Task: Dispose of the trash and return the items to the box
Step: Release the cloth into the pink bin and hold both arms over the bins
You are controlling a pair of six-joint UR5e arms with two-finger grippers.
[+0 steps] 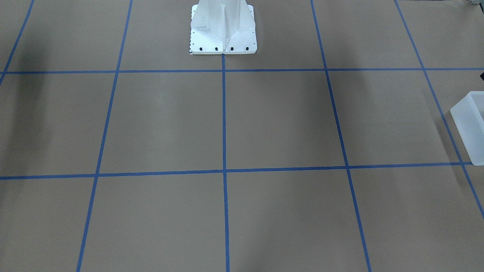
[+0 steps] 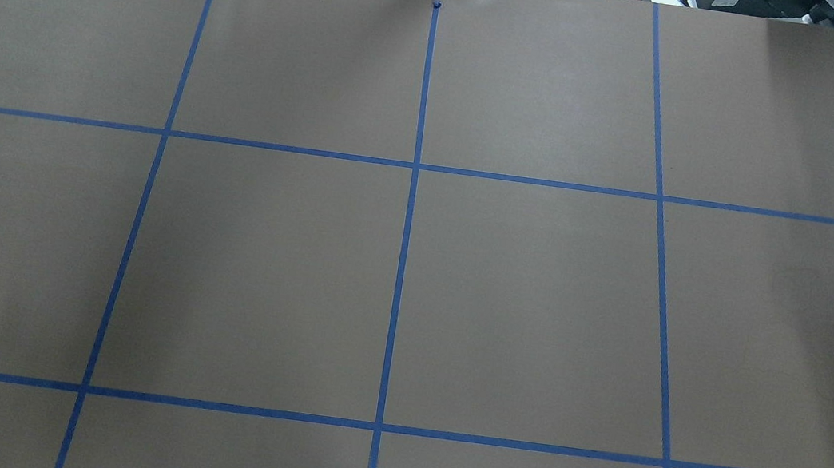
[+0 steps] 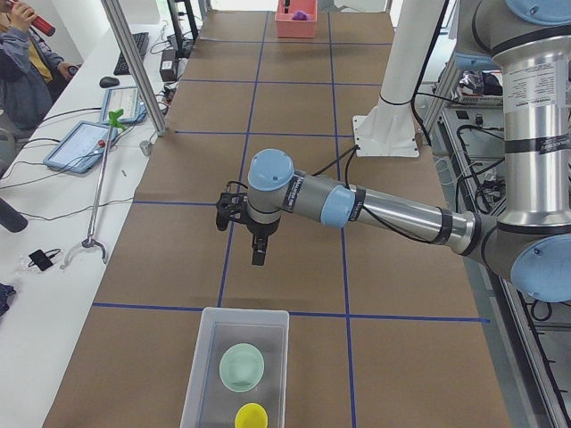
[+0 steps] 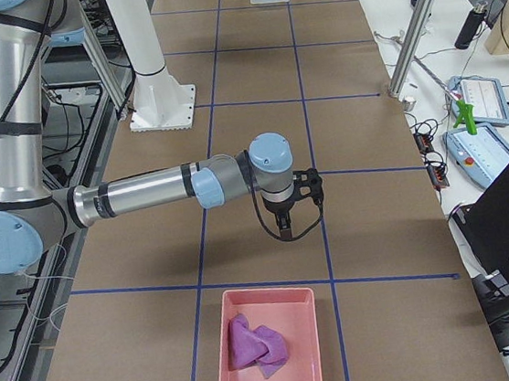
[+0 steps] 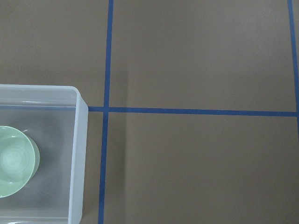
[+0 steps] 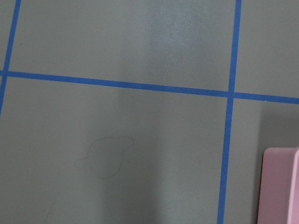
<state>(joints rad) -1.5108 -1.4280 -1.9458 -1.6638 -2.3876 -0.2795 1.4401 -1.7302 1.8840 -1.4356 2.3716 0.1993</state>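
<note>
The box (image 3: pixel 245 312), a frosted see-through bin, sits at the table's (image 2: pixel 536 306) end on the robot's left, and only one corner of it shows at the edge of the front-facing view. A pale green bowl (image 3: pixel 242 366) lies on the floor of the box, right way up. A yellow cup (image 3: pixel 252 415) lies in the box too, just beside the bowl, on the side farther from the arm.

The left claw (image 3: pixel 259 259) hangs over bare table near the open end of the box, pointing straight down and touching nothing. It shows only from the side, so I cannot tell how far it is open, but it holds nothing.

The right claw (image 4: pixel 284 228) hangs the same way near a pink tray (image 4: pixel 264 290) at the table's other end. Its opening cannot be told either. A crumpled purple cloth (image 4: pixel 256 345) lies in the tray.

Blue tape lines (image 2: pixel 413 185) cross the brown table, and the white base (image 1: pixel 223 34) stands at the table's robot side
</note>
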